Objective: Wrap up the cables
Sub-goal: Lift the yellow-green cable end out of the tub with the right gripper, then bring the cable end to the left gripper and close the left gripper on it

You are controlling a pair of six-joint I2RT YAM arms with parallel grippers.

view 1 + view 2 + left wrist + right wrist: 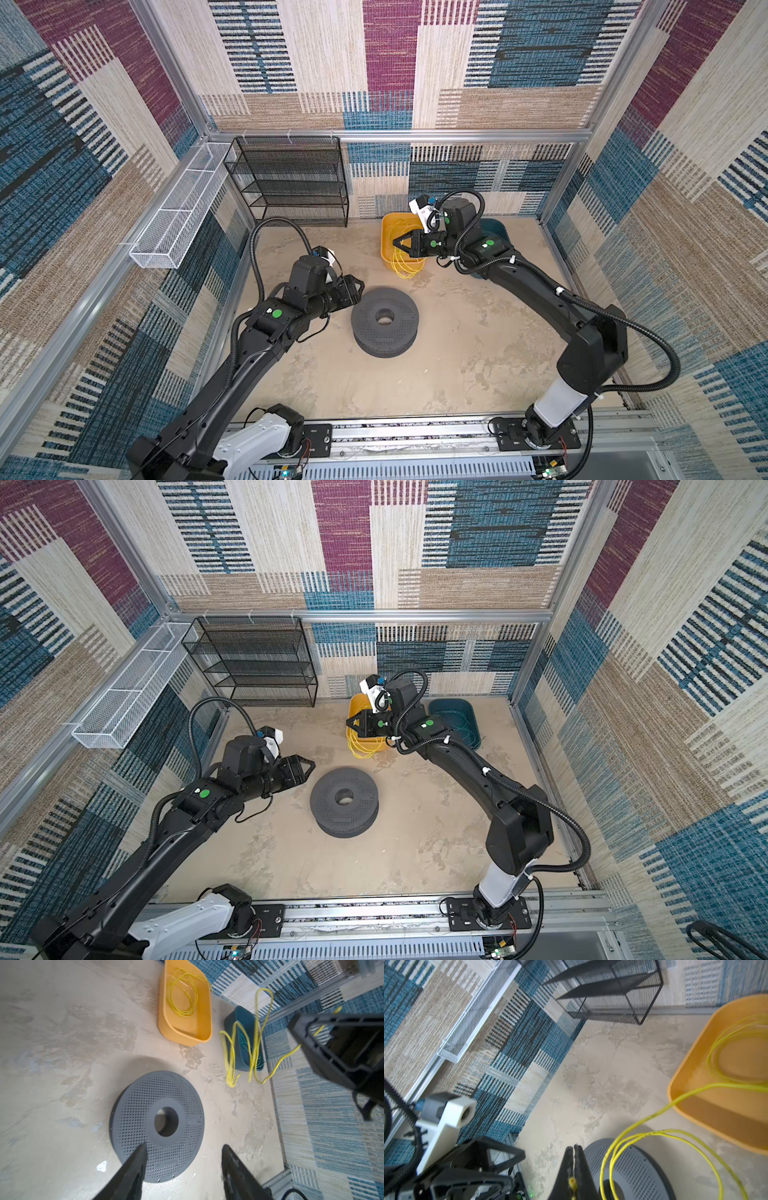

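A yellow cable (612,1157) hangs in long loose loops (405,266) (360,746) from my right gripper (573,1147), which is shut on it; a yellow bit shows between the closed fingers. In both top views that gripper (395,243) (349,723) hovers over the near end of a yellow bin (388,220). More yellow cable lies coiled (182,995) inside the bin (187,1026). A grey perforated spool (384,320) (128,1122) lies flat on the table. My left gripper (360,286) (185,1146) is open and empty at the spool's left rim.
A teal bin (453,717) with thin green cords stands right of the yellow bin. A black mesh shelf (291,183) is at the back left, with a white wire basket (183,208) on the left wall. Patterned walls enclose the table.
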